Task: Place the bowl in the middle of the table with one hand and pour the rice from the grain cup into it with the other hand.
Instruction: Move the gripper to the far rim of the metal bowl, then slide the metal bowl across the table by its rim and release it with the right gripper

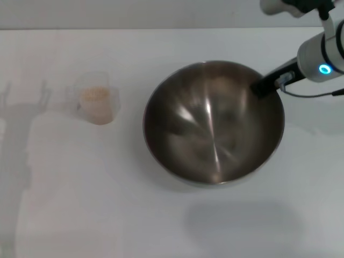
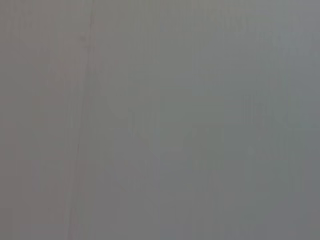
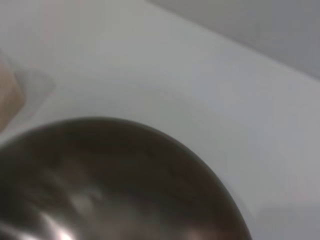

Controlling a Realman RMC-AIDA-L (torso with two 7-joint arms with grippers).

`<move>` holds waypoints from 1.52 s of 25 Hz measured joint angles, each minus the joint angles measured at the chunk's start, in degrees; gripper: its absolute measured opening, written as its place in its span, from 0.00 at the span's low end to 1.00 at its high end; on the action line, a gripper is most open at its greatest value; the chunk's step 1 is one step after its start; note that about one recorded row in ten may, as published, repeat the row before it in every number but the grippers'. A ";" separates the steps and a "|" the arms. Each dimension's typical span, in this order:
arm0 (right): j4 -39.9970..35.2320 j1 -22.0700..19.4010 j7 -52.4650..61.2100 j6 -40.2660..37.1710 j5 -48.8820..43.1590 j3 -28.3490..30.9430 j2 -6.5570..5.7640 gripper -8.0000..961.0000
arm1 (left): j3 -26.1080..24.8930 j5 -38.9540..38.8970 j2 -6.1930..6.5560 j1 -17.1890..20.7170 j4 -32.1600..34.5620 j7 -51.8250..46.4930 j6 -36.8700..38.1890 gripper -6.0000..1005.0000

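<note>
My right gripper pinches the far-right rim of the bowl, which sits near the middle of the table. The grain cup, holding rice, stands well apart toward the left edge. Open tabletop runs along the near edge. My left arm is out of view.

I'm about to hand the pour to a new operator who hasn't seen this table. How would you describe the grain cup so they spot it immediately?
Start from the big stainless-steel bowl near the middle of the white table, where the right gripper reaches its far-right rim. Look to the bowl's left, clear of it: the grain cup stands alone there. It is small, clear plastic, and holds pale beige rice, unlike the wide, shiny, empty bowl.
</note>
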 joint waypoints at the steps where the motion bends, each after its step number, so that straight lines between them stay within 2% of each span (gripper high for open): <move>1: 0.00 0.00 0.00 0.00 0.00 0.00 0.00 0.04 | 0.00 0.05 0.00 0.00 -0.02 -0.01 0.01 0.82; 5: 1.42 -0.98 -0.27 -2.65 1.62 0.05 -0.03 0.04 | 0.01 0.24 0.00 -0.01 -0.22 -0.05 0.04 0.82; 17: 0.55 -0.41 -1.01 -8.78 3.84 -0.49 0.07 0.02 | 0.09 0.29 0.00 0.20 -0.44 -0.08 0.05 0.82; 24: -7.26 1.83 -2.44 -12.96 6.63 -0.70 0.02 0.02 | 0.09 0.38 0.00 0.33 -0.40 -0.08 0.05 0.82; 38: -13.71 5.19 -0.57 -12.77 6.25 -0.58 -0.24 0.02 | 0.24 0.38 0.00 0.58 -0.58 -0.08 0.04 0.82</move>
